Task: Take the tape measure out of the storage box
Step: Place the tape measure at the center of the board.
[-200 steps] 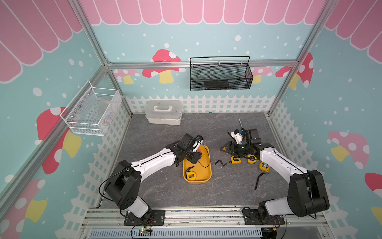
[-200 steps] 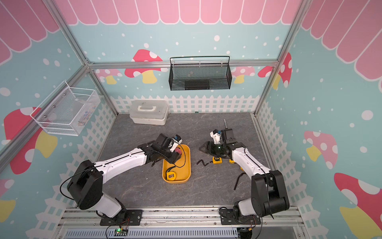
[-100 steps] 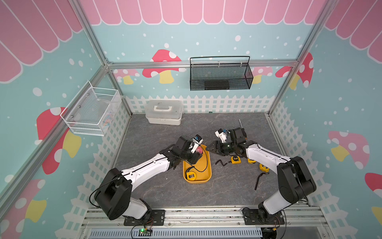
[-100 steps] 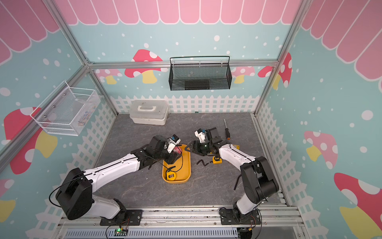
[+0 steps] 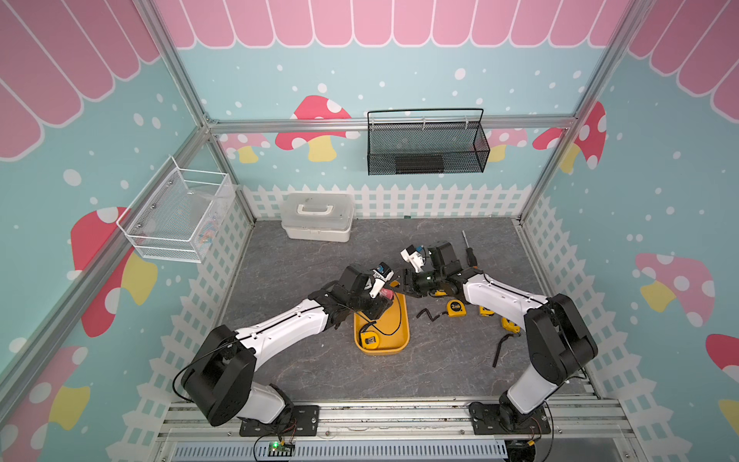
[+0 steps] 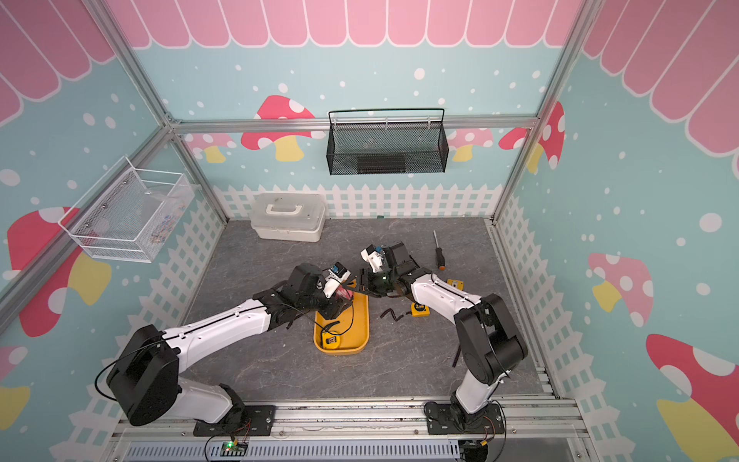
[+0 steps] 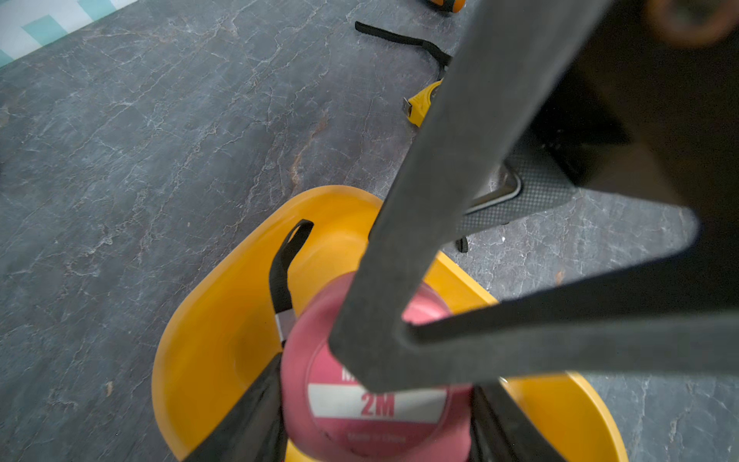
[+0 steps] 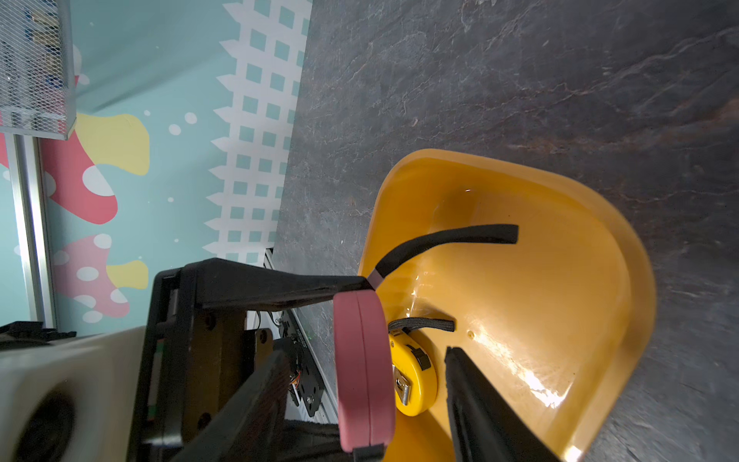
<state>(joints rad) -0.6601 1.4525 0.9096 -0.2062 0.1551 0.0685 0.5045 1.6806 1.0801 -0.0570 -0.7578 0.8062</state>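
Gripping the pink tape measure [image 8: 362,360] edge-up above the storage box [image 8: 600,224]: left claw [image 7: 376,404]; right claw [image 8: 364,353] gapes around it.

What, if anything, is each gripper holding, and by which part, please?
Left gripper: pink tape measure, by opposite edges of its rim. Right gripper: nothing, open.

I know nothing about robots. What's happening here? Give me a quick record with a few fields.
Left gripper: shut on pink tape measure, over the yellow tray
Right gripper: open, a finger on each side of that tape measure
In tray: one yellow tape measure
On table: other yellow tape measures, a screwdriver
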